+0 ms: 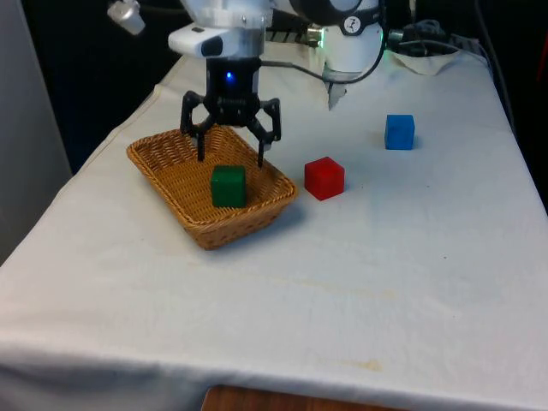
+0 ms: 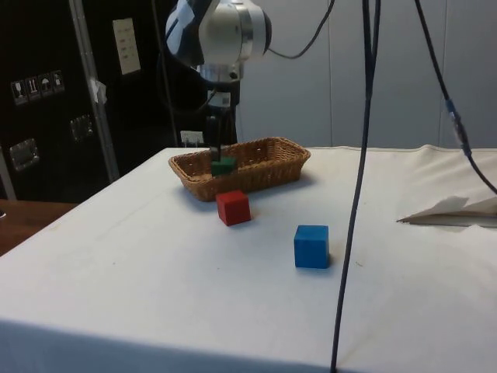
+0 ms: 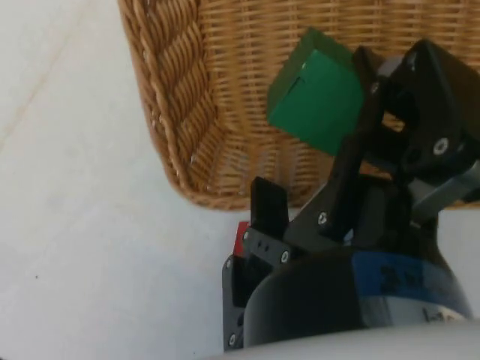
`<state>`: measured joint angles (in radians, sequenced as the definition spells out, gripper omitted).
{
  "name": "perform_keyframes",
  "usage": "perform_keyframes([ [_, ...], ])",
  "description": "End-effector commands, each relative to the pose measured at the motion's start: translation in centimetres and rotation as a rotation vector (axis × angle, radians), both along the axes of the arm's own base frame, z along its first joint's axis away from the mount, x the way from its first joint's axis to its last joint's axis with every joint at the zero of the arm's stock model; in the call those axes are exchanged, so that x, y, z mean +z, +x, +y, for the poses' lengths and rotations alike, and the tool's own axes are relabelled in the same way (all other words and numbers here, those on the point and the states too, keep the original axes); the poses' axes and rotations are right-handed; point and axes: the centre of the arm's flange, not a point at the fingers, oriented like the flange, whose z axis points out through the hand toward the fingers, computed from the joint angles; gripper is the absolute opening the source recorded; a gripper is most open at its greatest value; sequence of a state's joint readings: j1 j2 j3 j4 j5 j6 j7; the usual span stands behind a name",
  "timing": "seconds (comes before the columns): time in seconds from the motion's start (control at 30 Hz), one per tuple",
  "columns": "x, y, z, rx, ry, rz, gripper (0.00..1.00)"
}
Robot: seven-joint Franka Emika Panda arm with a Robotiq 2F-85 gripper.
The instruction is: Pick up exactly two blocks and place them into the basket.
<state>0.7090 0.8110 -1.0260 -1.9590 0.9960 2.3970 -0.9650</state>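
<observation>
A green block (image 1: 228,186) lies inside the wicker basket (image 1: 158,164), near its end toward the red block. My gripper (image 1: 231,155) hangs open just above the green block, fingers spread to either side and nothing held between them. The red block (image 1: 324,178) sits on the cloth just beyond the basket, on the front view's right. Farther right and back stands the blue block (image 1: 399,132). From the side, the green block (image 2: 224,165) sits in the basket (image 2: 264,172) with the gripper (image 2: 213,146) over it. The wrist view looks down on the green block (image 3: 315,101) against the basket's weave (image 3: 172,90).
In the side view the red block (image 2: 233,207) and blue block (image 2: 311,246) stand apart on open white cloth. A dark cable (image 2: 353,194) hangs across that view. Crumpled cloth (image 1: 428,53) lies near the robot's base.
</observation>
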Motion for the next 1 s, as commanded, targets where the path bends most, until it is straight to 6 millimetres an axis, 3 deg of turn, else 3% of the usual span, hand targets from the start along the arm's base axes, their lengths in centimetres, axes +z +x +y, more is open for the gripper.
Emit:
perform_keyframes([
  [0.0,0.7,-0.4,0.3,-0.001,-0.003,0.005,1.0],
  [0.4,4.1,-0.9,3.0,0.013,0.01,0.016,1.0],
  [0.97,7.0,-0.1,7.7,0.05,0.003,0.052,1.0],
])
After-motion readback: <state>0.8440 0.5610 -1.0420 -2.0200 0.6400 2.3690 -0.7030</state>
